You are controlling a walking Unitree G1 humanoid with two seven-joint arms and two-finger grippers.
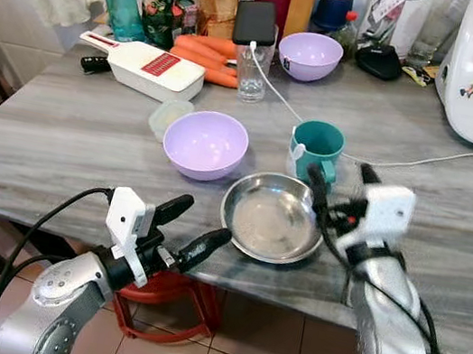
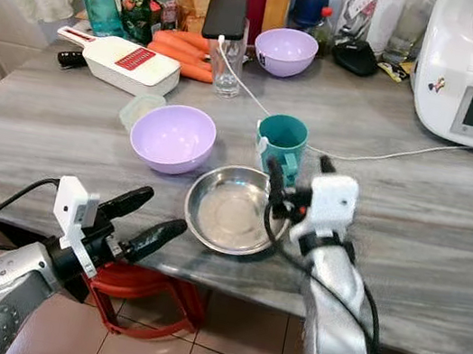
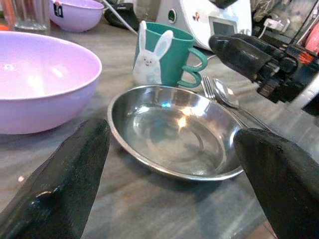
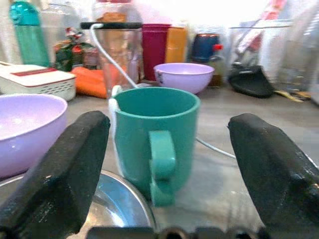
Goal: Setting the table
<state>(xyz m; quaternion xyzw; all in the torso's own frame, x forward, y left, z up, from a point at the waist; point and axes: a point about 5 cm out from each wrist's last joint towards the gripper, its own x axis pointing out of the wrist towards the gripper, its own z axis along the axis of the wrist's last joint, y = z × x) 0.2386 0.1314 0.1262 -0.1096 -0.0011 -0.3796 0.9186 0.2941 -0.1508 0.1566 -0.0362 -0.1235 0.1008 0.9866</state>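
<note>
Grey table (image 1: 60, 137) holds a steel plate (image 1: 271, 217) near its front edge. Lilac bowl (image 1: 205, 143) at the plate's 10 o'clock, teal mug (image 1: 316, 150) at 1 o'clock. Fork and spoon (image 3: 224, 97) lie just beside the plate's right rim. Right gripper (image 1: 338, 181) fingers apart, over that rim, facing the mug. Left gripper (image 1: 187, 228) fingers apart, at the plate's 8 o'clock.

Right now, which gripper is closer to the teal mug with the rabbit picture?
Right. The right gripper hovers open just before the teal mug, facing its handle; the left gripper hangs open at the steel plate's front left, near the table edge.
</note>
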